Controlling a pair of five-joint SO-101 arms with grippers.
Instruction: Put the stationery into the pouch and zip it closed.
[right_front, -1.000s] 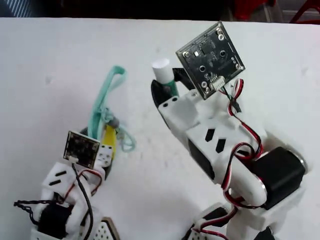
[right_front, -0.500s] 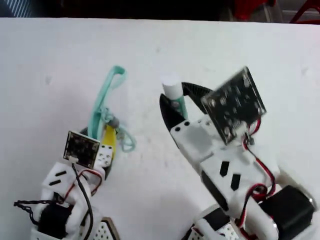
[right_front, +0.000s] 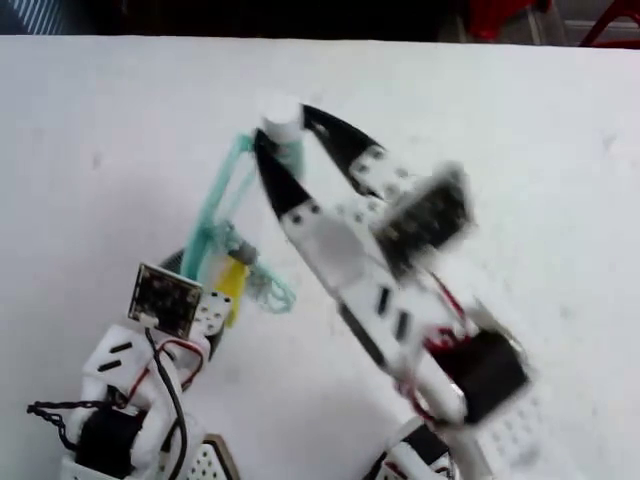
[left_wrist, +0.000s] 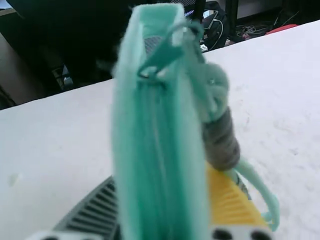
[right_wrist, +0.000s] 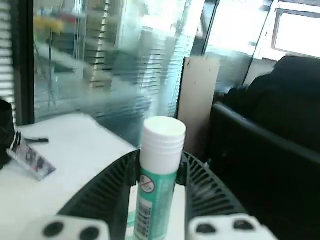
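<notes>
On the left half of the white tabletop (right_front: 520, 130) I see the mint-green fabric pouch (right_front: 213, 205) standing on its edge. Its near end is clamped between the left arm's fingers (right_front: 232, 282), and from there it runs toward the far edge. A grey bead on a cord (right_front: 243, 252) hangs at its right side, just beside those fingers. At the far end of the pouch stands the white-capped green glue stick (right_front: 281, 120), gripped between the right arm's fingers (right_front: 280, 185). I cannot tell whether it touches the pouch. The right arm comes diagonally from the near right.
</notes>
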